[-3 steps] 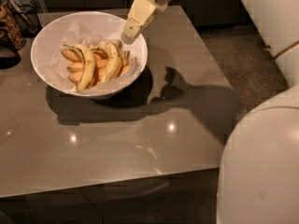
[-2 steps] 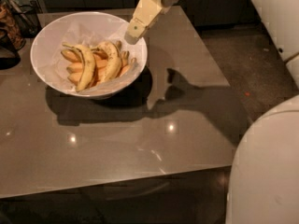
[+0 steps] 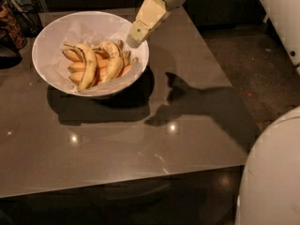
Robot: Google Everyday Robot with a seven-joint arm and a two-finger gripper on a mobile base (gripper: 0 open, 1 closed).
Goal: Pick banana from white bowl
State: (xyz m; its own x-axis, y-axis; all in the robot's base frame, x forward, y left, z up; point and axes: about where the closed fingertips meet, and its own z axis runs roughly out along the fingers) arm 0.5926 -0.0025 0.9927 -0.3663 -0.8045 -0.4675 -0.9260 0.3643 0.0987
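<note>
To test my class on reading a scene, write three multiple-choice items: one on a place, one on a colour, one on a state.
1. Where is the gripper?
A. left of the bowl
B. at the bowl's right rim
C. in front of the bowl

2. What colour is the bowl?
A. white
B. red
C. black

3. How is the freckled banana placed?
A. held in the gripper
B. hanging above the bowl
C. lying in the bowl

Key: 1 B, its tip hangs at that rim. 2 A, wall and rim show white. 3 C, it rests among the others, apart from the gripper.
</note>
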